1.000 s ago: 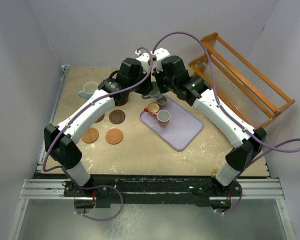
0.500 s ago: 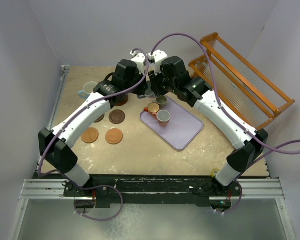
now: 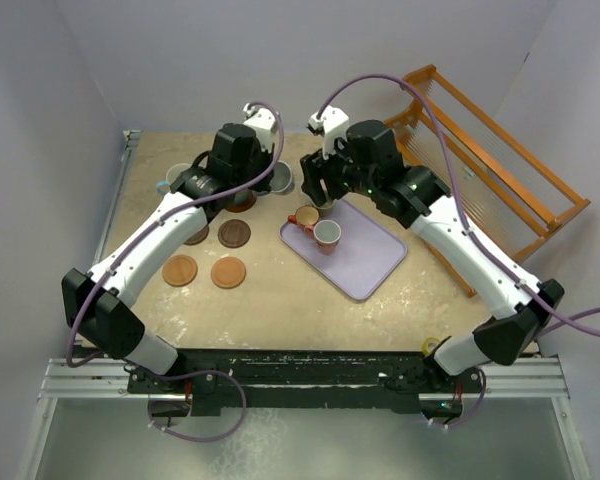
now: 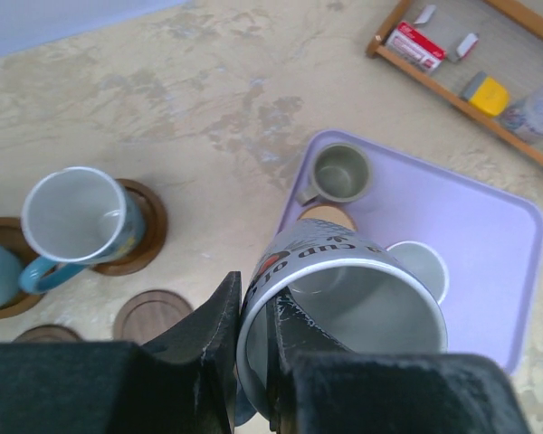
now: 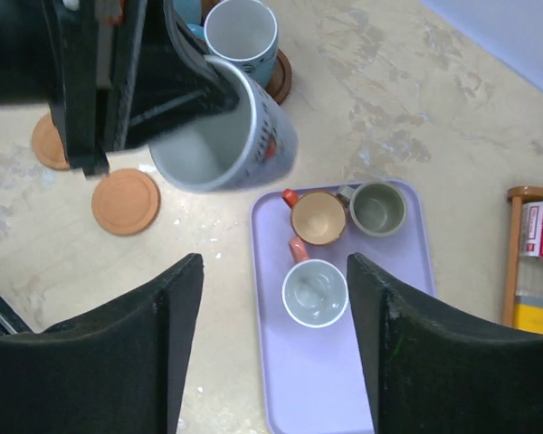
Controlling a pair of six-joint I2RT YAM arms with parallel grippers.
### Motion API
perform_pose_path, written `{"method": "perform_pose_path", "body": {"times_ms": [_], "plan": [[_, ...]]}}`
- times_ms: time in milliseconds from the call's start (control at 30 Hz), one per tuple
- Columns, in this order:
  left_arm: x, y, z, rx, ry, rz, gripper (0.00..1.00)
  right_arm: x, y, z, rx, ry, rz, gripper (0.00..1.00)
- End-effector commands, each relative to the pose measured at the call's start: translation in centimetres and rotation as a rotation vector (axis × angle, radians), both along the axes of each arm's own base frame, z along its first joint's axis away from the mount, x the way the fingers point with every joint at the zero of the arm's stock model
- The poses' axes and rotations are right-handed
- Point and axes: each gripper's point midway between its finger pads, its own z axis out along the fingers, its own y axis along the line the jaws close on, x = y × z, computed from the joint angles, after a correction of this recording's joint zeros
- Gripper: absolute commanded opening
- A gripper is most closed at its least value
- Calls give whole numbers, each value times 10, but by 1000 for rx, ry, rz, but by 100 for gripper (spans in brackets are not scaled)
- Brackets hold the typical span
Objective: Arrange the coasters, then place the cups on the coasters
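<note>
— Look upper left in the top view. See what?
— See a light blue cup (image 3: 177, 178). Lower down, see two orange-brown coasters (image 3: 180, 270), flat and bare, with a dark coaster (image 3: 234, 233) just above.
— Now the middle?
— See the left gripper (image 4: 252, 312), squeezed tight on the rim of the grey-blue cup (image 4: 344, 307). Holds it tipped, up off the table.
— And to the right?
— See the right gripper (image 5: 271, 271), spread wide, gripping nothing, over the lavender tray (image 5: 290, 393). Spot three small cups there: orange cup (image 5: 319, 217), olive cup (image 5: 377, 207), pinkish-red cup (image 5: 315, 292). Far right, see an orange rack (image 3: 500, 165).
</note>
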Motion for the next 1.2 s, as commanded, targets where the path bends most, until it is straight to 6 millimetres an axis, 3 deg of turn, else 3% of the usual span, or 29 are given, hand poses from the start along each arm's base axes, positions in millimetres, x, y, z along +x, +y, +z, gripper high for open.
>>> {"method": "perform_pose_path", "body": {"times_ms": [0,167,333,533,833,1167], "plan": [[2,37,48,56,-176,53,3,-11,-10,27,19,-124,68,69],[1,94,32,100,-109,113,3,-15,-36,13,-30,-138,83,73],[-7,148,5,176,-46,197,3,-23,-71,-10,-72,-103,76,74],[-11,200,-32,188,54,277,3,-37,-116,-33,-110,-61,8,75],[7,244,-83,208,156,332,3,-56,-149,-73,-162,-10,-56,78],[26,261,-126,198,235,342,3,-58,-166,-93,-162,28,-82,78]]}}
